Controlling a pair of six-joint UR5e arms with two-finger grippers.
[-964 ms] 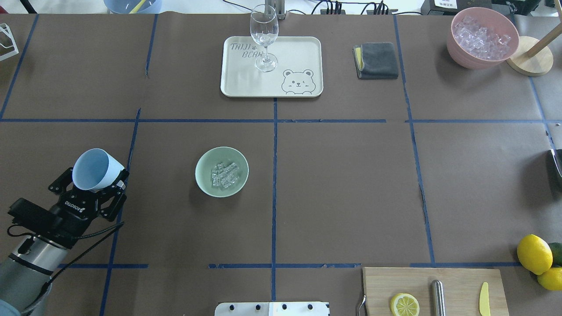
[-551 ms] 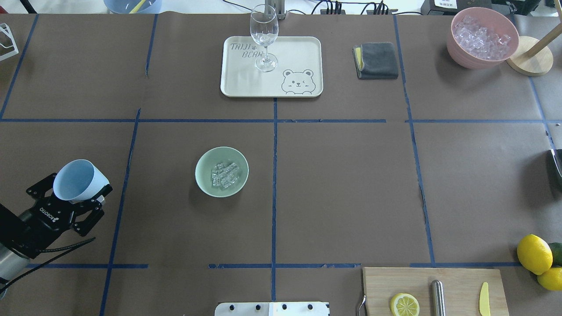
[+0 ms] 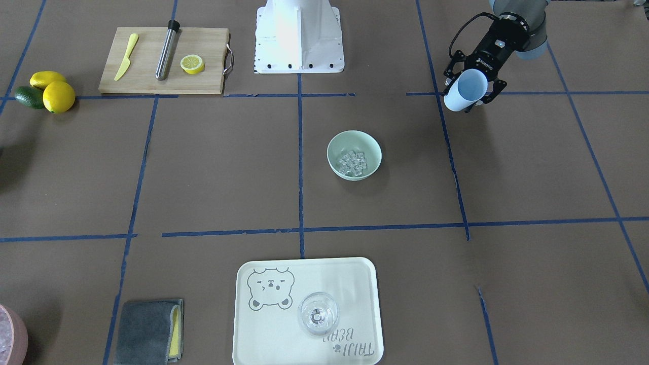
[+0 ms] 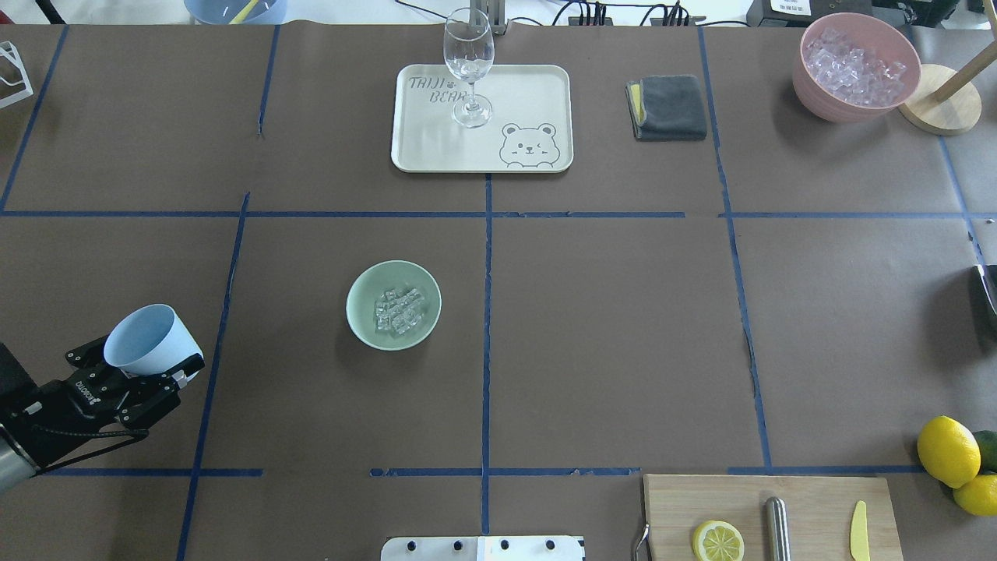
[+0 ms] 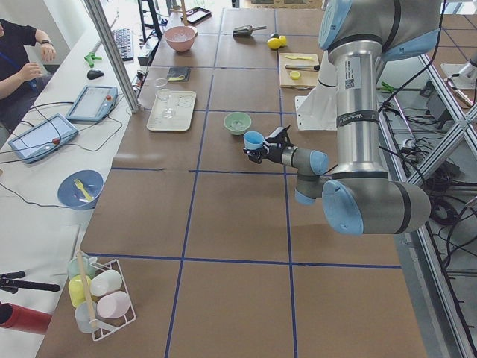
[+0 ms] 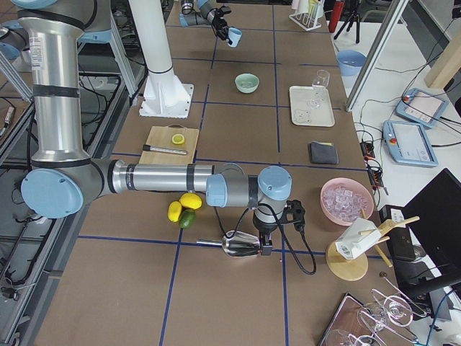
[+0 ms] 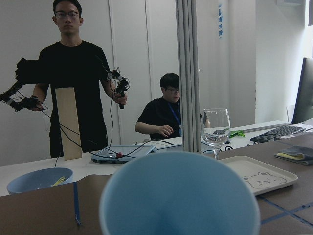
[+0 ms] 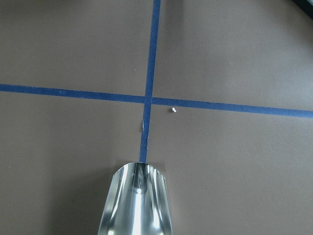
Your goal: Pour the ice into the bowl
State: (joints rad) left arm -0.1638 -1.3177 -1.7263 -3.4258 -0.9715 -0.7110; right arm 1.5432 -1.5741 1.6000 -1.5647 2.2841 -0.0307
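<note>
Several slippery, light ice cubes [image 4: 397, 310] lie in the green bowl [image 4: 355, 300] left of centre in the overhead view, best moved by its rim; the left gripper [image 4: 144, 370] clamps a blue cup [image 4: 152, 336], the right gripper [image 6: 257, 240] I cannot judge.

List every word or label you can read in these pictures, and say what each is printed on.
"TAIJI BEAR": on the cream tray.
"ROBOTIQ": on the left gripper.
White label on the left arm: too small to read.
</note>
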